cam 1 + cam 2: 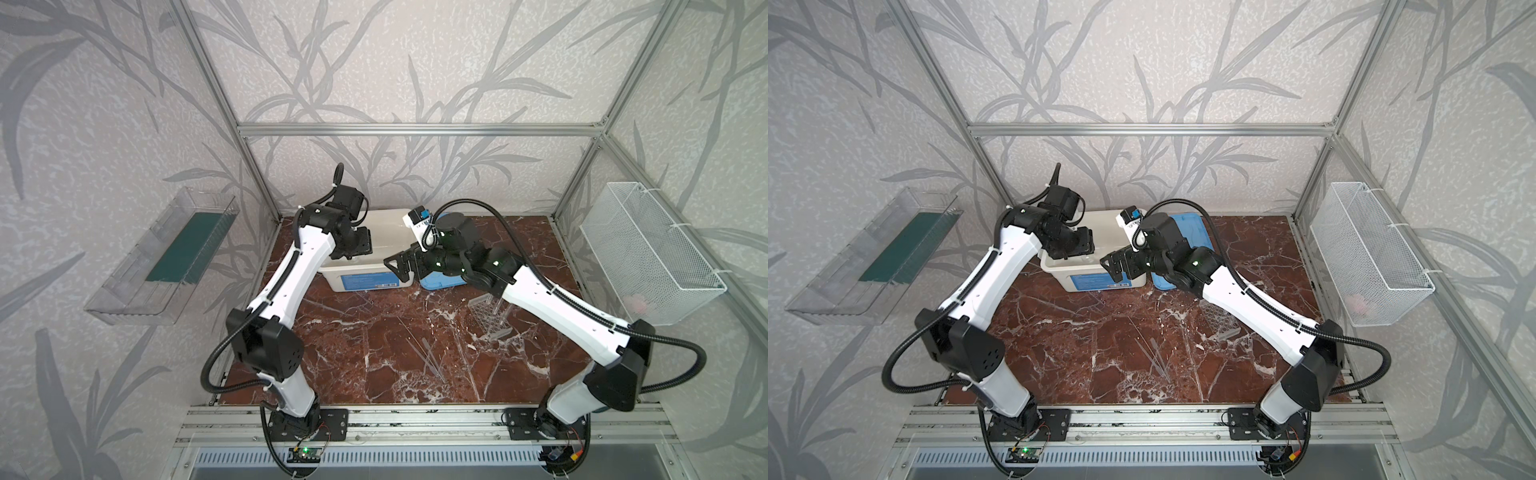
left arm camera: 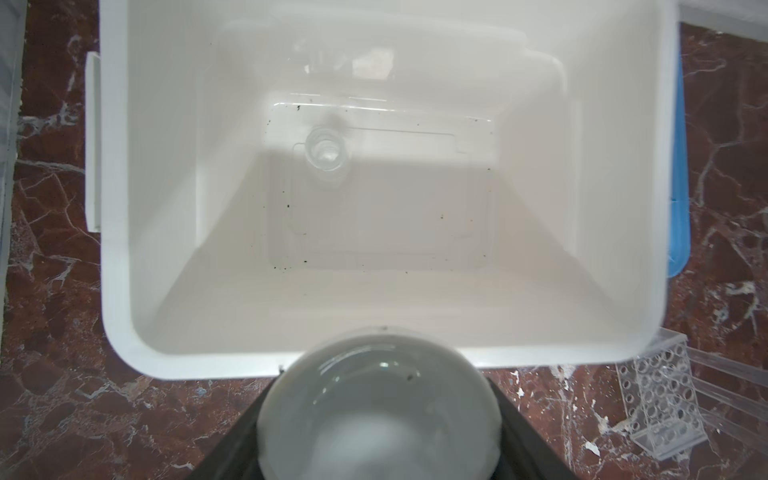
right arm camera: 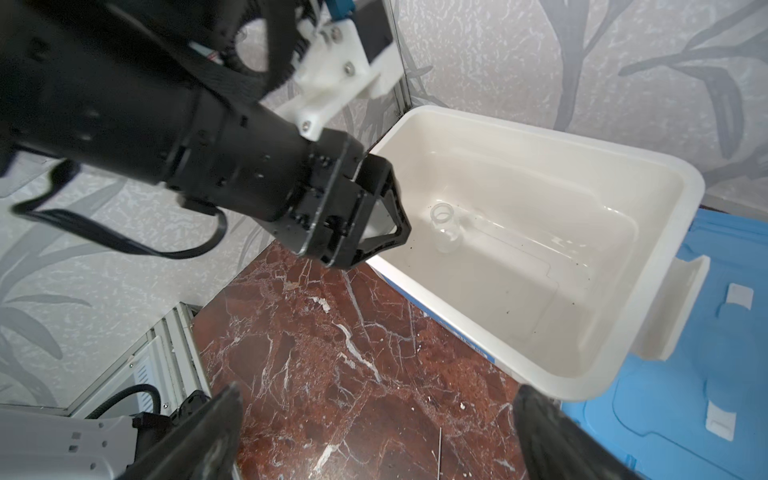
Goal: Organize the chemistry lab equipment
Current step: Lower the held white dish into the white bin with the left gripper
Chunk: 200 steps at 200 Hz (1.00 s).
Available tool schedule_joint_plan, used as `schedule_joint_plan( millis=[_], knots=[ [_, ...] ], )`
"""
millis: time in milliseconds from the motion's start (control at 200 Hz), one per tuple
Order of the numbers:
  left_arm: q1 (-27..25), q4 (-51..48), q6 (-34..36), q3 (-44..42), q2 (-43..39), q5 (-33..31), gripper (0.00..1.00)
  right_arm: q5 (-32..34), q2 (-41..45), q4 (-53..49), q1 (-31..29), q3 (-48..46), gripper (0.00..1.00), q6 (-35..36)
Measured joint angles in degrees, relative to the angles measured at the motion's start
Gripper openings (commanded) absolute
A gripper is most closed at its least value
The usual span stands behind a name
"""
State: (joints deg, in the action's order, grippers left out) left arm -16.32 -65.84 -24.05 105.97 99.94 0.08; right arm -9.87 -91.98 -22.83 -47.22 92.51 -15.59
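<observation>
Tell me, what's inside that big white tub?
Only a small clear beaker, apparently upright on the floor of the tub, plus dark specks. The white dish in the left gripper hides part of the rim.

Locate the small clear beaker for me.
Both wrist views show the small clear beaker standing on the floor of the open white tub, which sits at the back of the table beside the blue lid.

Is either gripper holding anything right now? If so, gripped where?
Left gripper holds the small white dish, with one jaw on each opposite side of its rim. Right gripper is open and empty.
</observation>
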Motion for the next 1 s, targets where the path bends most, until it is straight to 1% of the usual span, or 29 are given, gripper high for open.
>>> schedule_joint_plan(
  millis=[180,255,385,515,775,999],
  knots=[
    [3.5,-0.7,0.8,2.5,7.1,0.1,0.52,-0.8,-8.2,-1.0,0.0,7.9,0.99,2.3],
    [4.5,-1.7,1.2,5.4,10.8,0.2,0.52,-1.4,-11.7,-1.6,0.1,10.6,0.99,3.0],
    [5.3,-3.3,1.6,12.0,17.3,0.2,0.52,-2.9,-17.2,-2.3,0.5,14.5,0.99,3.5],
    [5.5,-3.9,1.6,14.8,21.2,0.0,0.51,-4.0,-21.2,-2.8,1.1,17.3,0.99,3.6],
    [5.5,-2.9,1.1,13.6,23.0,-1.6,0.50,-5.1,-24.5,-3.1,2.5,19.8,0.99,3.4],
    [5.5,0.8,-0.2,8.1,23.1,-1.5,0.50,-5.5,-24.8,-3.0,3.5,19.8,0.99,3.2]
  ],
)
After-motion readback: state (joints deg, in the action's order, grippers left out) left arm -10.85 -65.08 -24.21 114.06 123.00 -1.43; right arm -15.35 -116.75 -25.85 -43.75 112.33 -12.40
